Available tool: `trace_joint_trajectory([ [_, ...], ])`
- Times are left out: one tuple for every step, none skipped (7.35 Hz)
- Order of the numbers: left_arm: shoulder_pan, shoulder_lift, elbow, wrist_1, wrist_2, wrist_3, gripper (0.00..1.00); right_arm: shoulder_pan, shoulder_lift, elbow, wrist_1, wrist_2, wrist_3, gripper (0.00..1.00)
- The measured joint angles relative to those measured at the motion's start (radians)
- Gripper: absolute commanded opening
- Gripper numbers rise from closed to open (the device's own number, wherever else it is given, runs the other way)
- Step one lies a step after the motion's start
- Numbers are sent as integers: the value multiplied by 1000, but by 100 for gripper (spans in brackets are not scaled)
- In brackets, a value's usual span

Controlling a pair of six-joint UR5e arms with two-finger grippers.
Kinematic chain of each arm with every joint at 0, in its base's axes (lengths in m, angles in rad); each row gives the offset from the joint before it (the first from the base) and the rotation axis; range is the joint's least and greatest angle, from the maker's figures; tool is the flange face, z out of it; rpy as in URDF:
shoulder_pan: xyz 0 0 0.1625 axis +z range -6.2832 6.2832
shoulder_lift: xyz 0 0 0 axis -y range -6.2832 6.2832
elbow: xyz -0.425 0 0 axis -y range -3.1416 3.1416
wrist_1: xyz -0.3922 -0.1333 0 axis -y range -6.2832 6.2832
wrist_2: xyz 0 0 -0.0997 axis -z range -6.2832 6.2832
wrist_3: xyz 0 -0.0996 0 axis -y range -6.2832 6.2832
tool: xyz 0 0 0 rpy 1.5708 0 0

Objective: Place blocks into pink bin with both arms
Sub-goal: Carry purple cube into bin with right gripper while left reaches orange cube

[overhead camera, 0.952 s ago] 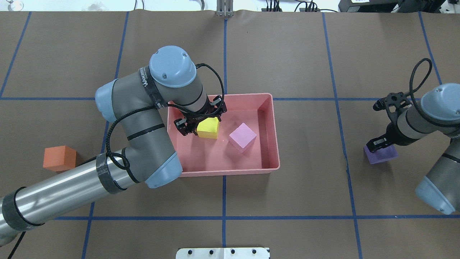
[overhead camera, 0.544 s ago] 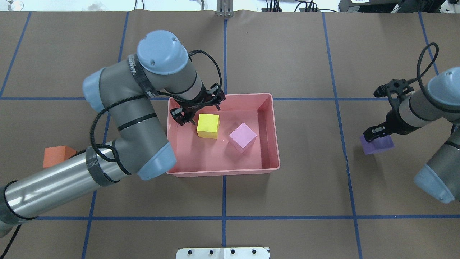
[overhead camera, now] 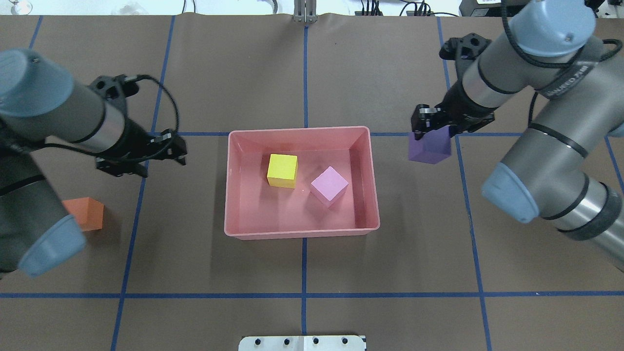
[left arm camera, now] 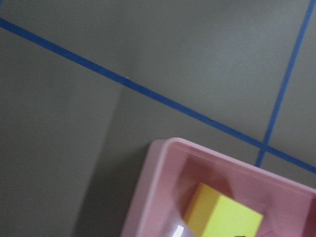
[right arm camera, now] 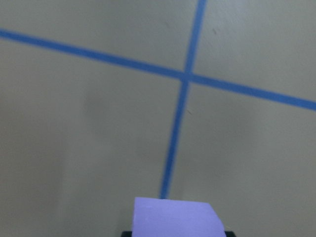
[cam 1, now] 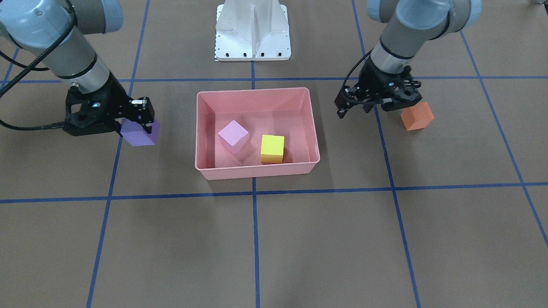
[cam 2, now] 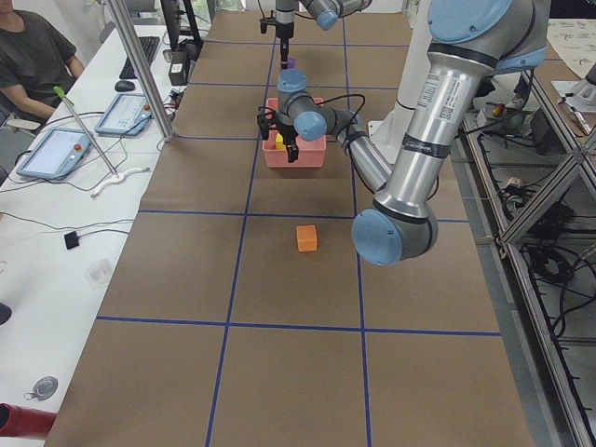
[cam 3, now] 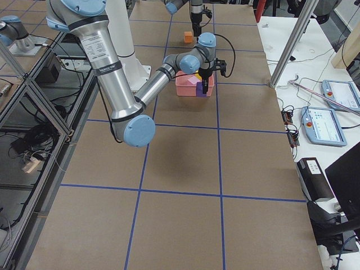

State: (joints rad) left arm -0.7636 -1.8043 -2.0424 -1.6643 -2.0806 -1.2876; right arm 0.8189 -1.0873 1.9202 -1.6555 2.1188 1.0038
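The pink bin (overhead camera: pixel 302 233) sits mid-table and holds the yellow block (overhead camera: pixel 282 169) and the light pink block (overhead camera: pixel 329 185). They also show in the front view: bin (cam 1: pixel 257 171), yellow block (cam 1: pixel 272 148), pink block (cam 1: pixel 233 135). My right gripper (overhead camera: pixel 433 128) is shut on the purple block (overhead camera: pixel 429 147) and holds it above the table just right of the bin; it shows too in the front view (cam 1: pixel 143 118) with the purple block (cam 1: pixel 139 133) and in the right wrist view (right arm camera: pixel 177 217). My left gripper (overhead camera: pixel 177 148) is open and empty, left of the bin. The orange block (overhead camera: pixel 87 212) lies on the table near it.
The white pedestal base (cam 1: pixel 252 30) stands at the robot's side of the table. Blue tape lines (overhead camera: pixel 303 294) grid the brown table cover. The left wrist view shows the bin's corner (left arm camera: pixel 163 163) and the yellow block (left arm camera: pixel 224 217).
My left gripper left the yellow block in the bin and pulled back out to the left. My right gripper lifted the purple block and carried it toward the bin's right side.
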Motion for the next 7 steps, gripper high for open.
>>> trace_joint_trajectory([
  [-15,142,-54,-19,1,129,86,-68,91,-14,-12,-40,131,0],
  [-24,258,-64,-86,1,210,88,-144,169,-39,-14,-97,241,0],
  [-29,365,-31,-226,2,244,88,-220,237,-72,-14,-161,334,0],
  [-31,435,28,-359,1,247,88,-285,282,-111,-1,-221,391,0],
  [-30,458,83,-423,1,231,89,-332,303,-160,48,-263,427,19],
  [-26,453,126,-450,1,199,89,-364,311,-217,127,-289,463,79],
  [-22,424,155,-457,-1,153,89,-381,313,-254,185,-299,487,100],
])
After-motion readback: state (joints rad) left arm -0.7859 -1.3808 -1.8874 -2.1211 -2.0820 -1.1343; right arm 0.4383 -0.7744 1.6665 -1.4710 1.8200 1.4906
